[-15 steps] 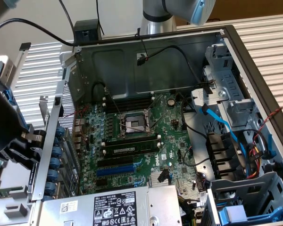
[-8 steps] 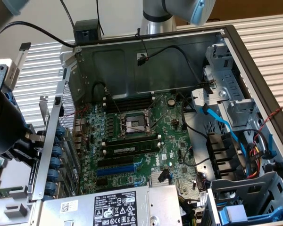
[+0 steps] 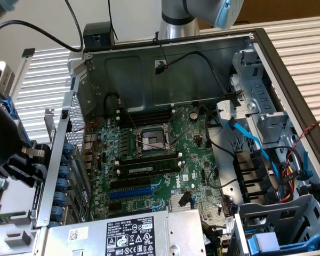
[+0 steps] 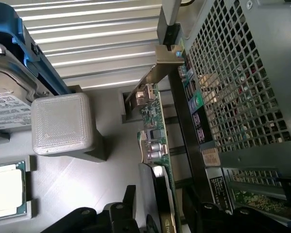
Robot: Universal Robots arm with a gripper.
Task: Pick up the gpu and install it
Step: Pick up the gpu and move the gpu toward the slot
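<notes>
The gpu (image 4: pixel 156 138) beside the case (image 4: pixel 237 73)

The gpu (image 4: pixel 155 136) is a thin green circuit board with a faint sheen, carrying small silvery metal cans. Its end bracket (image 4: pixel 150 80) is bright bare metal. Just beside it, the perforated panel (image 4: pixel 237 82) is dull grey sheet metal. The block (image 4: pixel 63 124) is pale grey plastic, matt and finely textured. The processor (image 4: pixel 5 191) has a smooth satin metal lid. The ribbed surface (image 4: pixel 97 43) looks pale and lightly glossy.

The case (image 3: pixel 149 69) is matt grey steel inside and the motherboard (image 3: pixel 149 154) is glossy green. The power supply (image 3: pixel 184 226) is dull metal with a black label (image 3: pixel 130 237) printed in white. The blue cable (image 3: pixel 250 140) is smooth plastic.
</notes>
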